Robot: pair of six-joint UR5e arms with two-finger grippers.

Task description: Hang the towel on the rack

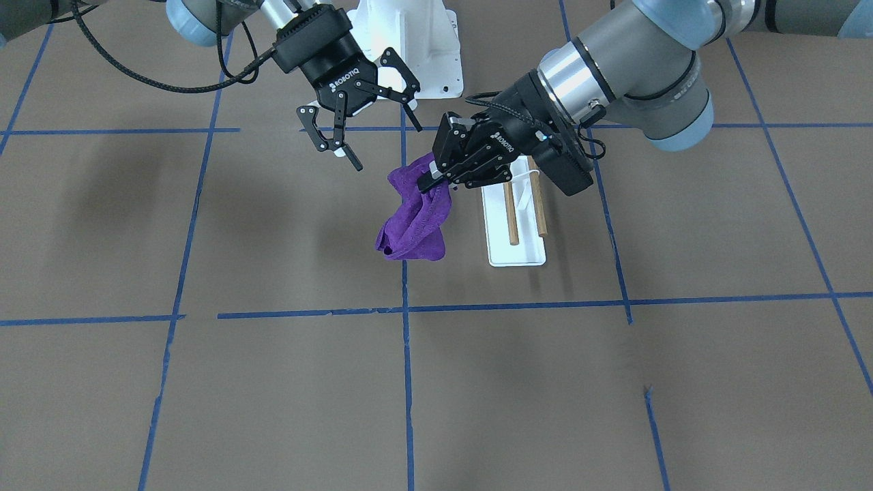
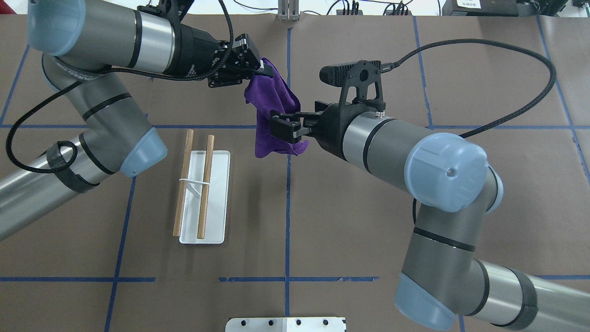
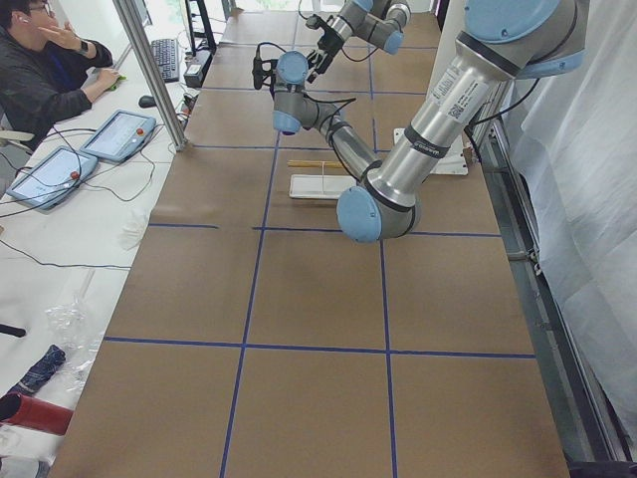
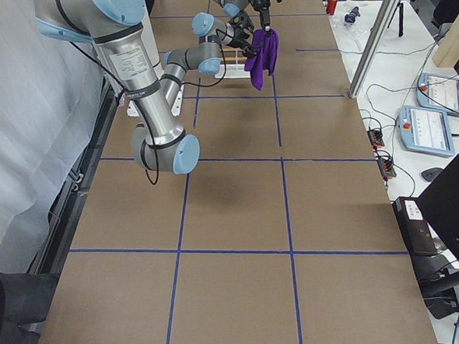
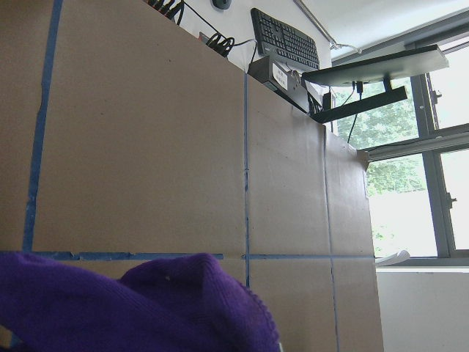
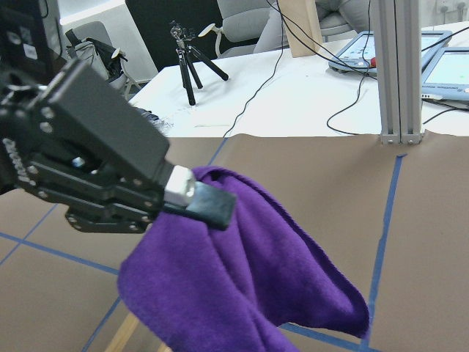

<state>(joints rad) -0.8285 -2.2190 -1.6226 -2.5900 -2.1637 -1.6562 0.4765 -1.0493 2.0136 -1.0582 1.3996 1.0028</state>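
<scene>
A purple towel [image 1: 416, 218] hangs above the table from my left gripper [image 1: 433, 181], which is shut on its top edge. The towel and left gripper also show in the overhead view, towel [image 2: 269, 106] and gripper [image 2: 263, 70], and in the right wrist view, towel [image 6: 242, 279] and gripper [image 6: 198, 198]. My right gripper [image 1: 385, 144] is open and empty, close beside the towel's upper part and not touching it. The rack [image 2: 203, 184], two wooden dowels over a white base [image 2: 219, 198], stands on the table beside the towel.
The white bolted pedestal [image 1: 416, 41] stands at the robot's base, behind both grippers. Blue tape lines [image 1: 406, 382] cross the brown table. An operator [image 3: 50, 70] sits at a side desk with tablets, beyond the table's edge.
</scene>
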